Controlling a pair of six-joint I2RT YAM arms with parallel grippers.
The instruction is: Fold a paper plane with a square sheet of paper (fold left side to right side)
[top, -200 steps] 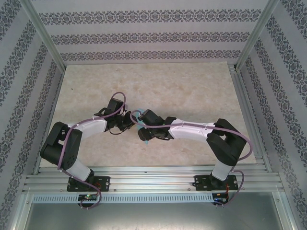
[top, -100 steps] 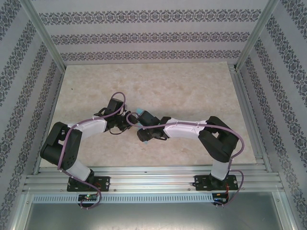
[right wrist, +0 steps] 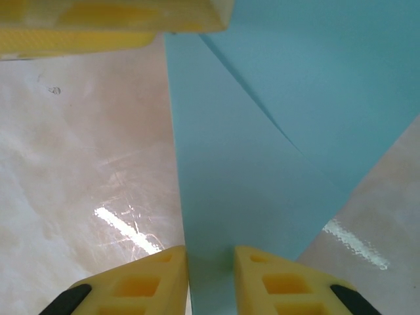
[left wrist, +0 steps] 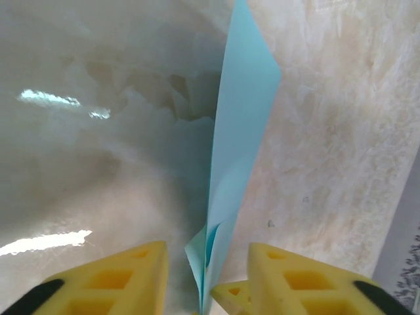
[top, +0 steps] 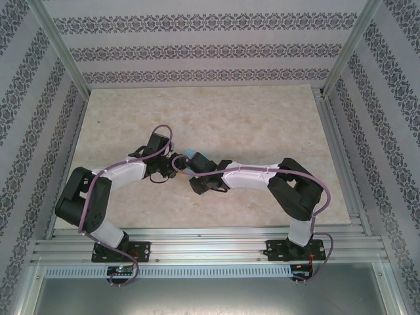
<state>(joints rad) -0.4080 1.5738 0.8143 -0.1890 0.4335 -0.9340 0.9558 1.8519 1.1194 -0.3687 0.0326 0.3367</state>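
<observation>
Where paper [left wrist: 243,131] stands, marbled tabletop [top: 249,118], patterned walls [top: 197,49]

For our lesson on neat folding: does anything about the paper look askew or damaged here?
Yes. The folded blue paper seems to stand on edge rather than lie flat, and its near end between the left fingers looks crumpled, its layers splayed apart.

I count two robot arms, the left arm [top: 125,172] and the right arm [top: 252,176], two grippers, the left gripper [left wrist: 207,256] and the right gripper [right wrist: 211,259], one folded blue paper [left wrist: 243,111] and one table [top: 262,118].
</observation>
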